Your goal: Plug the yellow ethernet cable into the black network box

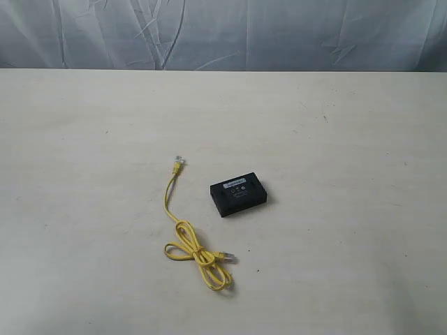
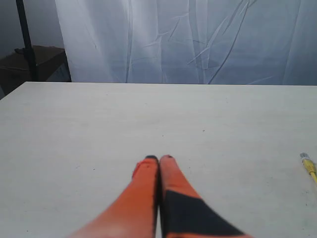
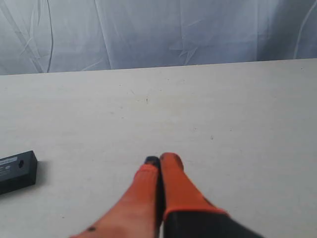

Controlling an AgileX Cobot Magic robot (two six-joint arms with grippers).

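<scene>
The yellow ethernet cable (image 1: 190, 236) lies on the table left of centre, one clear plug at its far end (image 1: 179, 162) and the other by its loops. Just to its right sits the black network box (image 1: 238, 194), pale label strip up. Neither arm shows in the exterior view. My left gripper (image 2: 159, 158) is shut with nothing between its orange fingers; one plug end of the cable (image 2: 308, 165) appears at the edge of the left wrist view, apart from it. My right gripper (image 3: 159, 158) is shut and empty too; the box (image 3: 16, 172) lies off to its side.
A pale table (image 1: 349, 139) carries the cable and box. A wrinkled grey-blue curtain (image 1: 223, 31) hangs behind its far edge. A dark stand and shelf (image 2: 27, 54) are beyond one table corner in the left wrist view.
</scene>
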